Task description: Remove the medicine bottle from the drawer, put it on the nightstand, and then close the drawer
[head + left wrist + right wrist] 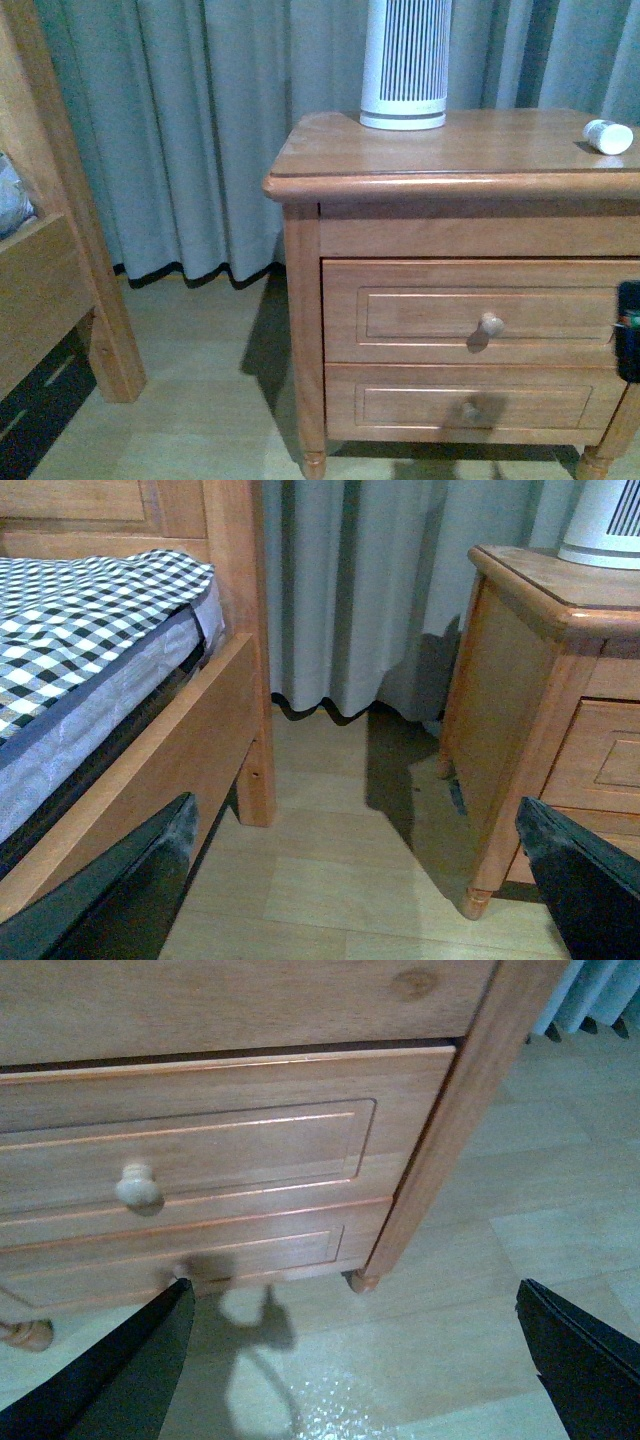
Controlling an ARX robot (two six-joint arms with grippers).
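Now bottle (608,136) lying on its side on nightstand (330,150) top, near right edge, well apart from white ribbed device (405,63) at back. Drawer (470,312) flush w/ front, knob (491,323) free. Right gripper (350,1370) spread wide, holding nothing, facing drawer front (200,1150) low, not touching; only dark sliver of it at right edge in front view. Left gripper (360,885) also spread, nothing between fingers, over floor (340,880) between bed (120,680) & nightstand side (500,710).
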